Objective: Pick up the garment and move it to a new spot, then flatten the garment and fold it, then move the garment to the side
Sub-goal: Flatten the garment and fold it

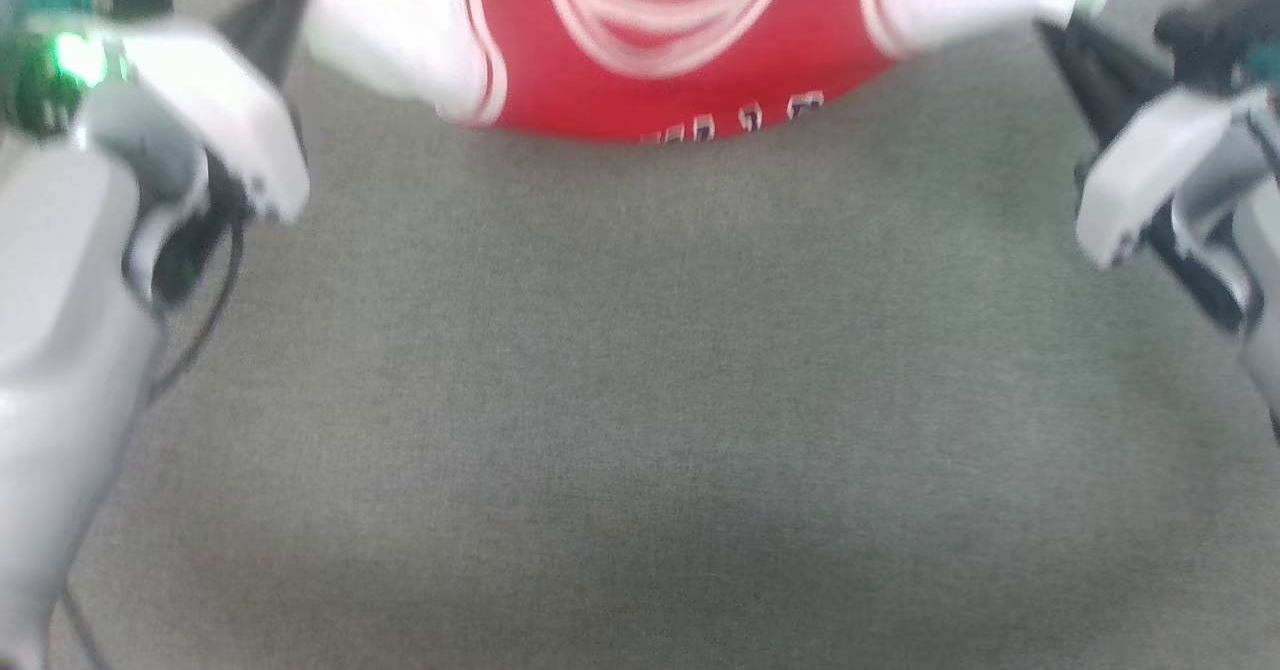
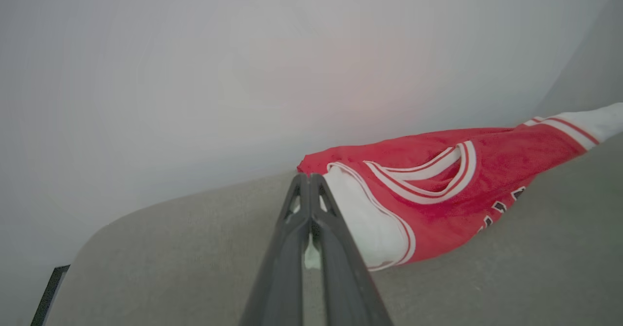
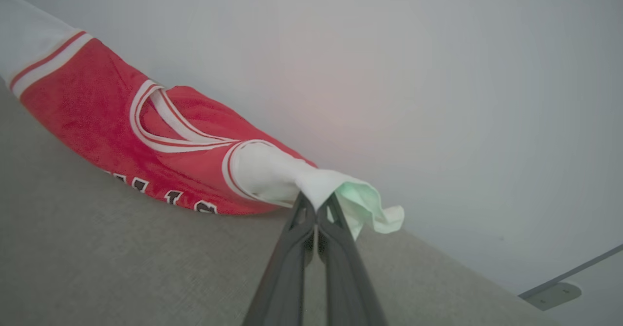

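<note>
Across the far side of the wide grey cloth-covered desk (image 1: pixel 640 400), the red jersey-style shirt with short white sleeves (image 1: pixel 660 50) is hanging stretched between both arms. Its lettered chest is sagging and appears to be brushing the surface. The shirt is lying right at the desk's far edge, so pulling unevenly could be dragging it into a bunch or tucking the hem under. A thin pinch on either cuff could also be slipping under the tension. The left hand (image 2: pixel 309 177) is pressing its fingers together on the left sleeve's tip, and the right hand (image 3: pixel 317 199) is clamping the right cuff likewise.
</note>
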{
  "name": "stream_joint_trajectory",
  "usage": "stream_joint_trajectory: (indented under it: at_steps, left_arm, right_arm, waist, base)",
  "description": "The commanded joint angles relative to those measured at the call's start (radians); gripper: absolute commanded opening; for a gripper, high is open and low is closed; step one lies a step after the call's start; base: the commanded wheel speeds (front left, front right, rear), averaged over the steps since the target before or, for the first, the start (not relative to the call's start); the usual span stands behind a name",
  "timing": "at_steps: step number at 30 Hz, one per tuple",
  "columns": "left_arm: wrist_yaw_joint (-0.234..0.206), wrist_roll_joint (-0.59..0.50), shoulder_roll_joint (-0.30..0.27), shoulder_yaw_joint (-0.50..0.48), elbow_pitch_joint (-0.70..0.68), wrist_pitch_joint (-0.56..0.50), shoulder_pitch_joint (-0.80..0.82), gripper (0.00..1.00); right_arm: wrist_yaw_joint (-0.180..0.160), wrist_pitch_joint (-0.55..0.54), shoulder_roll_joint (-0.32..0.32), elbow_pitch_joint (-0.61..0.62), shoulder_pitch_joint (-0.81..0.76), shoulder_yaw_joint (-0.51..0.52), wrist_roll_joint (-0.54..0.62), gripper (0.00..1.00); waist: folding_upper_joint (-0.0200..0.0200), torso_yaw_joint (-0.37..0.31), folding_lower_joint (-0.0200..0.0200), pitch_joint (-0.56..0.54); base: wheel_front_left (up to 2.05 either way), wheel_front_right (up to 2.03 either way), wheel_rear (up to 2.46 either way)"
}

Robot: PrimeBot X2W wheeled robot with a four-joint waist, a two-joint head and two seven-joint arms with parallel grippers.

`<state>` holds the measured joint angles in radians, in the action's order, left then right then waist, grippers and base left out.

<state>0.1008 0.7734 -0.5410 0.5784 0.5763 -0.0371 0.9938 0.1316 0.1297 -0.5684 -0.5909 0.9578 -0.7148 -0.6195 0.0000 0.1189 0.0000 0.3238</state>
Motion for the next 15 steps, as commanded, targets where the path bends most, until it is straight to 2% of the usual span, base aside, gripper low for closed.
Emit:
stream_joint_trajectory:
  at_steps: [1,7,10,15]
  left_arm:
    - [-0.007,0.018,-0.020,-0.004,-0.032,-0.013,-0.045,0.00]
    - [-0.060,0.097,-0.144,-0.004,-0.288,-0.120,-0.311,0.00]
    - [-0.110,0.130,-0.215,-0.012,-0.413,-0.152,-0.444,0.00]
    - [-0.217,0.163,-0.323,-0.038,-0.567,-0.173,-0.640,0.00]
  right_arm:
    - [-0.002,-0.010,-0.015,0.028,-0.030,-0.011,-0.023,0.00]
    - [-0.002,-0.058,-0.135,0.214,-0.185,-0.073,-0.131,0.00]
    - [-0.002,-0.075,-0.205,0.305,-0.267,-0.103,-0.162,0.00]
    - [-0.002,-0.072,-0.320,0.435,-0.389,-0.143,-0.204,0.00]
  waist:
    - [0.0000,-0.012,0.0000,-0.025]
    - [0.0000,-0.033,0.0000,-0.065]
    - [0.0000,-0.040,0.0000,-0.074]
    - [0.0000,-0.052,0.0000,-0.081]
  base:
    - [0.00,0.00,0.00]
    - [0.00,0.00,0.00]
    - [0.00,0.00,0.00]
    - [0.00,0.00,0.00]
